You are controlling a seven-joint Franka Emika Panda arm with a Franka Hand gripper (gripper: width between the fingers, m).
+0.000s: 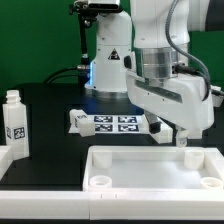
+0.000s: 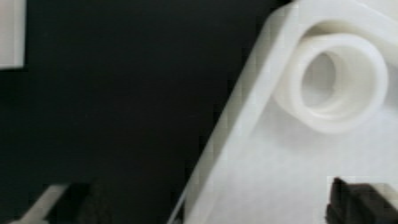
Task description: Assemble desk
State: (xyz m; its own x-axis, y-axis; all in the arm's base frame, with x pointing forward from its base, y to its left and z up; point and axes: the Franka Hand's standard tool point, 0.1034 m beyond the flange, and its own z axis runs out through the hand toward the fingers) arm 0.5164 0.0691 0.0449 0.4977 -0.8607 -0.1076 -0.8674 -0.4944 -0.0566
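The desk's white rimmed top (image 1: 150, 172) lies at the front of the black table, with round sockets (image 1: 100, 181) in its corners. One white leg (image 1: 14, 118) with a square tag stands upright at the exterior view's left. My gripper (image 1: 180, 138) hangs over the top's far right corner. In the wrist view the fingers (image 2: 365, 200) stand wide apart, so the gripper (image 2: 214, 208) is open and holds nothing. Below it lie the top's slanted edge (image 2: 249, 150) and an empty round socket (image 2: 338, 85).
The marker board (image 1: 110, 123) lies flat behind the desk top, in the middle of the table. The white robot base (image 1: 108, 60) stands behind it. A further white part (image 1: 5, 158) shows at the left edge.
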